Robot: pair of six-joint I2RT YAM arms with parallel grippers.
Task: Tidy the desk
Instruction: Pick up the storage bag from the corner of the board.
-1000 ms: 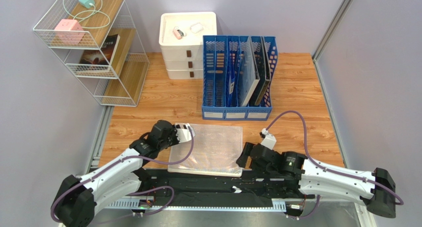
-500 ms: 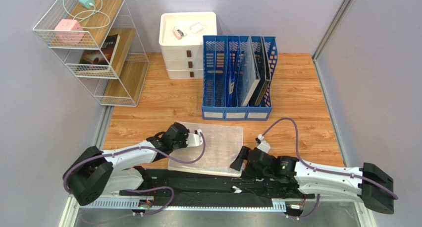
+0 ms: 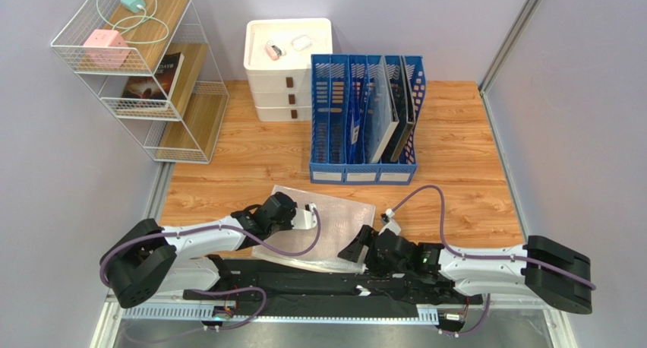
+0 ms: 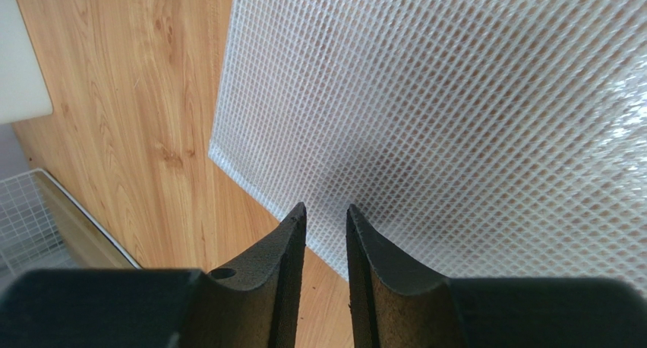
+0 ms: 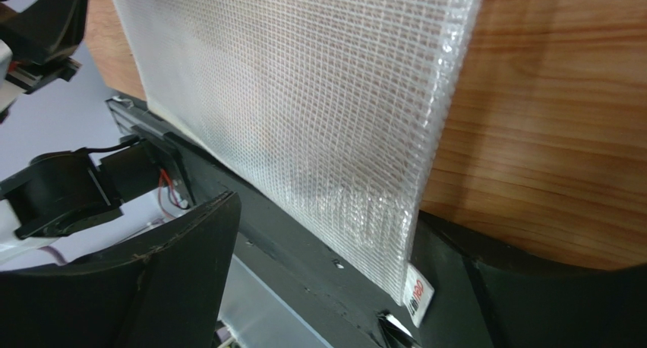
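Tabletop (image 3: 471, 135): light wood, with a blue file rack (image 3: 364, 120) standing toward its far side; a white drawer unit (image 3: 287, 82) sits just left of the rack and a wire shelf (image 3: 144, 82) well to the rack's left.
Pouch (image 3: 334, 223): a clear mesh pouch, flat and floppy, lying on the near side of the rack and apart from it. Its near corner hangs past the tabletop's edge, over the black rail (image 3: 304, 276) where the arms are mounted.
Left end effector (image 4: 326, 211): down at the pouch's left edge, fingers nearly together with only a thin slit between them. I can't tell whether it pinches the edge or just presses on it.
Right end effector (image 5: 326, 219): fingers spread wide on either side of the overhanging corner, nothing clamped yet.
Step in hand: looks to me like getting a hold on the pouch so it can be lifted and filed in the rack, whose left slots look free.
Doing it well: the right arm should bite well in from the corner, one finger above and one below the overhang, and close fully before lifting. The left should keep the far side steady.
Risk: a shallow bite on slick plastic could slip, and the pouch will sag once raised.
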